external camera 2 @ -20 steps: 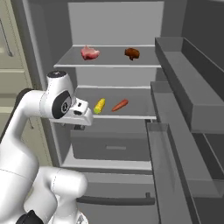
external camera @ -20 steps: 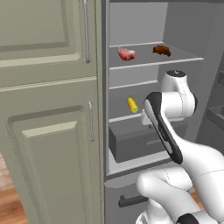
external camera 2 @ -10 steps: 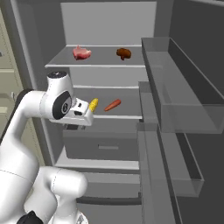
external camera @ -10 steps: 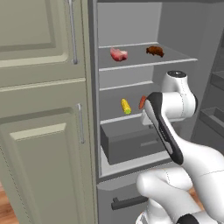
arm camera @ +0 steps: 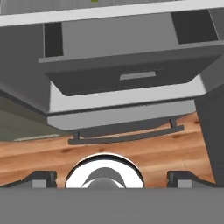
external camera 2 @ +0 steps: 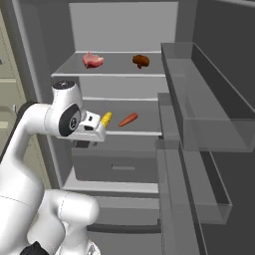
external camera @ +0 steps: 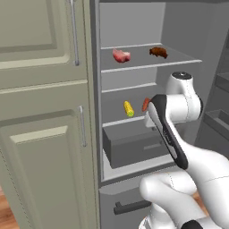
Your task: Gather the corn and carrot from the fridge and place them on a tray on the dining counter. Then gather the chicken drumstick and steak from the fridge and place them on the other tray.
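We see the open fridge (external camera 2: 60, 50) — corn (external camera 2: 106, 118) and carrot (external camera 2: 128, 119) on its middle shelf, steak (external camera 2: 92, 60) and drumstick (external camera 2: 141, 61) above; the gripper (arm camera: 111, 177) faces its drawer (arm camera: 127, 70), fingers apart.

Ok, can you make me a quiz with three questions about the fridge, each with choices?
1. Where does the corn lie?
A. top shelf
B. middle shelf, beside the carrot
C. in the drawer

2. How many foods lie on the top shelf?
A. one
B. two
C. four

3. How is the grey drawer under the middle shelf?
A. pulled out a little
B. taken out
C. full of corn

Answers: 1 B, corn and carrot share the middle shelf. 2 B, a pink steak and a brown chicken drumstick. 3 A, its front juts past the shelf edge.
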